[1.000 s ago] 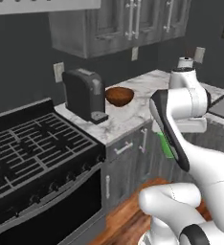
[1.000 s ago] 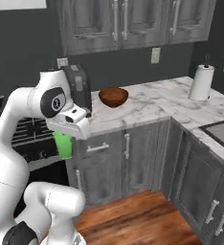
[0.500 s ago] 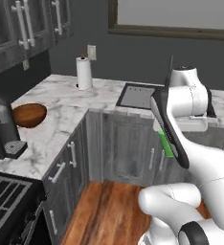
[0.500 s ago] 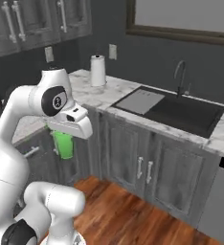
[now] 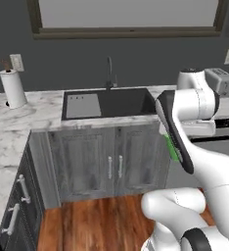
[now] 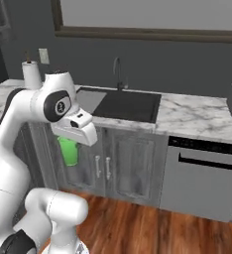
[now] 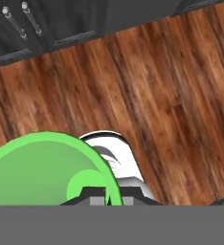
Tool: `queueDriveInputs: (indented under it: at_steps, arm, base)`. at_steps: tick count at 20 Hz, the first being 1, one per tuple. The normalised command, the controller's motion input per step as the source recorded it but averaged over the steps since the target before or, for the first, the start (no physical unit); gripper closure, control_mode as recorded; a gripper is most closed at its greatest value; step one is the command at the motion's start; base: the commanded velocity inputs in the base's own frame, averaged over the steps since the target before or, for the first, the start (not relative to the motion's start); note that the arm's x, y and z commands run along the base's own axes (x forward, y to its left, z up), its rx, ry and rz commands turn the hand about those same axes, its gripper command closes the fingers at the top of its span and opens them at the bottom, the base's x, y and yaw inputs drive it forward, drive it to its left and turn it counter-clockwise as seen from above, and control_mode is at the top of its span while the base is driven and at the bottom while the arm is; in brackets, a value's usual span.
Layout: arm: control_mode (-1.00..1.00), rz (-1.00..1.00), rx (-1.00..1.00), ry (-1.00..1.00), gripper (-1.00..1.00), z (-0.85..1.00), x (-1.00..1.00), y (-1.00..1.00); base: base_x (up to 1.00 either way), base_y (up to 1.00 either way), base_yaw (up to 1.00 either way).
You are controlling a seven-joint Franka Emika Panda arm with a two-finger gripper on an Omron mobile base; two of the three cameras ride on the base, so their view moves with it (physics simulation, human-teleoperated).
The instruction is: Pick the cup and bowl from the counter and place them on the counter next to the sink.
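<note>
The bright green cup (image 6: 68, 151) hangs in front of the dark cabinets, below counter height, with my gripper (image 6: 69, 144) shut on its rim. In the left base view the cup (image 5: 171, 147) peeks out from behind my forearm. The hand view looks down into the cup (image 7: 42, 167) over the wooden floor, with the gripper (image 7: 106, 197) at the cup's edge. The black sink (image 5: 121, 102) lies straight ahead in the white marble counter (image 5: 18, 115), with its grey drainboard (image 5: 82, 105) on the left. The bowl is out of view.
A dark faucet (image 6: 118, 69) rises behind the sink (image 6: 130, 104). A paper towel roll (image 5: 12, 88) stands on the counter at far left, a toaster (image 5: 219, 81) at the right. A dishwasher front (image 6: 207, 173) sits under the counter (image 6: 197, 116) right of the sink.
The whole picture has swung as the base drove from the stove and bowl corner round to face the sink. The green cup has stayed in my gripper throughout.
</note>
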Motion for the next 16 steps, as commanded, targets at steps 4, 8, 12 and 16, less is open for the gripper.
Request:
queueDriveInputs:
  at_steps: [4,8,12,16]
  arm:
    - [1.00,0.00,0.00,0.00,1.00,0.00,0.00,0.00]
    - [1.00,0.00,0.00,0.00,1.00,0.00,0.00,0.00]
    - [1.00,0.00,0.00,0.00,1.00,0.00,0.00,0.00]
    - [1.00,0.00,0.00,0.00,1.00,0.00,0.00,0.00]
  base:
    - [0.50,0.00,-0.05]
    - [0.60,0.08,0.01]
    - [0.87,0.26,0.08]
    - [0.92,0.07,0.03]
